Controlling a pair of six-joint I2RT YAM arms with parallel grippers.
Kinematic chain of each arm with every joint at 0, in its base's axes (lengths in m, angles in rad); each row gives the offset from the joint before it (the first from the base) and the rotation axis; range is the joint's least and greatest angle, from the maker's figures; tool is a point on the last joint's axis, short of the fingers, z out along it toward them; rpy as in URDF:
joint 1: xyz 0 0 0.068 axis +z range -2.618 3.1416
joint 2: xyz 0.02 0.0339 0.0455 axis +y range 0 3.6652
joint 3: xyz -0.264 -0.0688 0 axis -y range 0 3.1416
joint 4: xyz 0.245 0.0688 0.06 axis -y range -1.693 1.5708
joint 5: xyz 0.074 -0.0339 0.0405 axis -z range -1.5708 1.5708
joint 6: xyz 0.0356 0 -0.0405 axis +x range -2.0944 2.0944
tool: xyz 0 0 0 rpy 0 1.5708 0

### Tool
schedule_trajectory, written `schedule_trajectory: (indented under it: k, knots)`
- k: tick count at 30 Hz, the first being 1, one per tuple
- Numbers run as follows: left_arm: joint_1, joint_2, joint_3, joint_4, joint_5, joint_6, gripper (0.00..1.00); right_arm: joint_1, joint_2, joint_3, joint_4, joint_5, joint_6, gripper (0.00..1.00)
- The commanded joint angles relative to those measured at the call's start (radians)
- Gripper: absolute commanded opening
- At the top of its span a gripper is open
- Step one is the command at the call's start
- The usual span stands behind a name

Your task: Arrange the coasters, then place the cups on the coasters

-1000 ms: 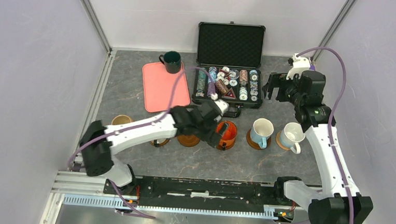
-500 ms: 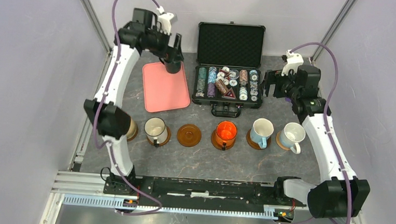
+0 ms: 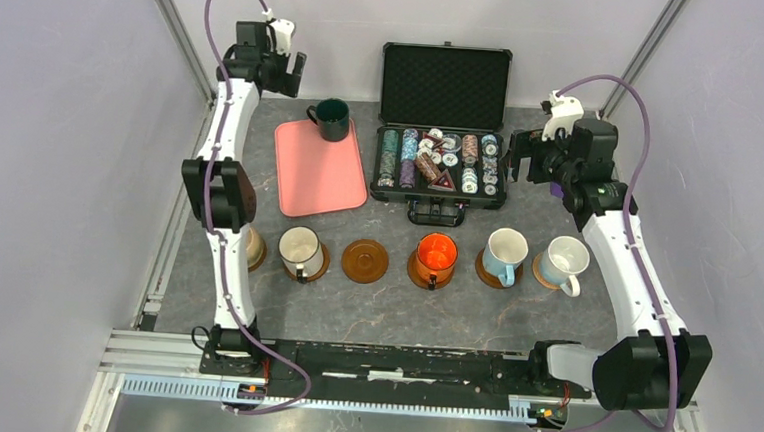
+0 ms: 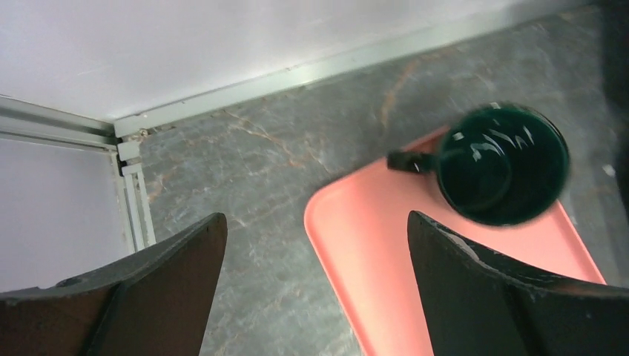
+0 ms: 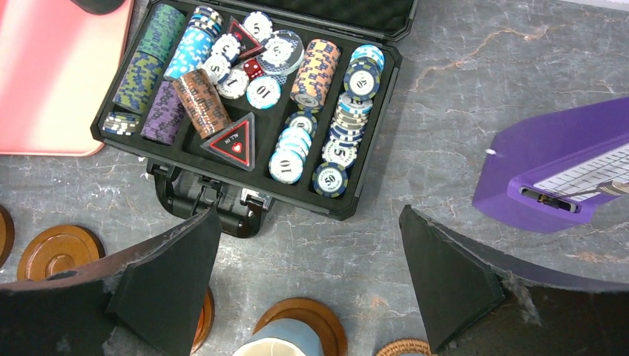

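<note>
Hovering | left claw (image 4: 315, 216) wide open near green mug (image 4: 501, 163) | right claw (image 5: 308, 211) wide open

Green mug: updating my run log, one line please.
green mug: at tray corner | left gripper: open, not holding | one coaster: bare

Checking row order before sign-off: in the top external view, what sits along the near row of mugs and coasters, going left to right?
tan mug → white mug with dark rim → empty brown coaster → orange mug → light blue mug → white mug
</note>
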Motion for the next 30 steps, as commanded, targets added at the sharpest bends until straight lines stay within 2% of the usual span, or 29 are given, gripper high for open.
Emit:
schedule_trajectory:
  k: [1, 4, 11, 17, 24, 30]
  knots:
    - [-0.014, 0.059, 0.013, 0.233, -0.209, -0.152, 0.97, -0.004, 0.007, 0.029, 0.021, 0.015, 0.004, 0.98]
    - [-0.03, 0.113, 0.02, 0.287, -0.279, -0.19, 0.98, -0.003, 0.007, 0.02, 0.02, 0.014, 0.013, 0.98]
    - [-0.031, 0.176, 0.026, 0.34, -0.082, -0.293, 0.96, -0.004, 0.007, 0.012, 0.013, 0.021, 0.014, 0.98]
    - [-0.038, 0.242, 0.083, 0.32, -0.071, -0.345, 0.94, -0.004, 0.001, 0.006, 0.01, 0.023, 0.017, 0.98]
    - [-0.04, 0.226, 0.028, 0.297, -0.038, -0.364, 0.91, -0.004, 0.0, 0.011, 0.002, 0.035, 0.006, 0.98]
    - [-0.04, 0.164, -0.057, 0.283, -0.026, -0.365, 0.8, -0.006, -0.006, 0.006, 0.001, 0.028, 0.007, 0.98]
